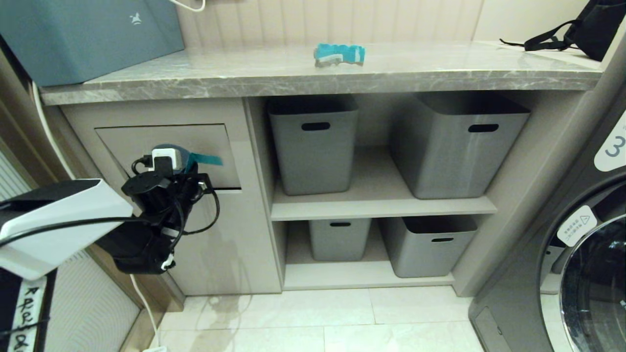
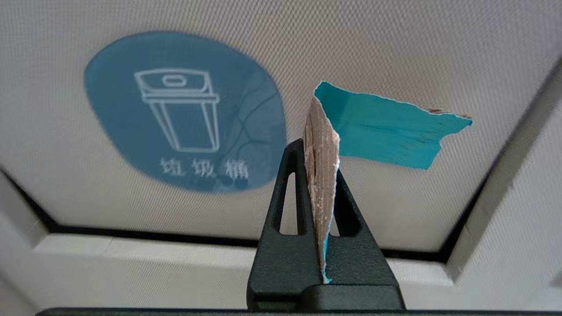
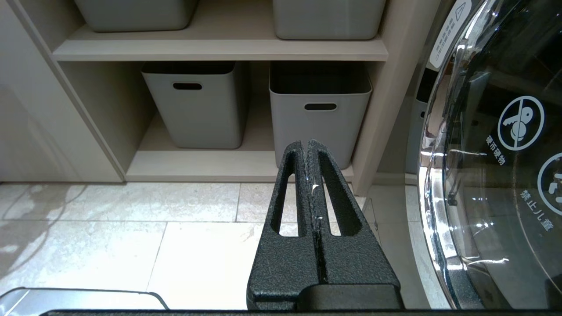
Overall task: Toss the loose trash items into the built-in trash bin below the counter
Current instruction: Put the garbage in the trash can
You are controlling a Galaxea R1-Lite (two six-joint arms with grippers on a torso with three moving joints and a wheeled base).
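- Head view: left gripper clamped on one teal scrap, at the trash bin flap, seemingly not yet pushed in.
- Second scrap waits on the tabletop.
- Right gripper closed, empty.

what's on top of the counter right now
One teal wrapper scrap lies mid-counter, a large teal box stands at its left end, a black bag at right.

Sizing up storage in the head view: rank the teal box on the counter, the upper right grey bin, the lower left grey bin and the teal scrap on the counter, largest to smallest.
1. teal box, cropped
2. upper right grey bin
3. lower left grey bin, partly hidden
4. teal scrap
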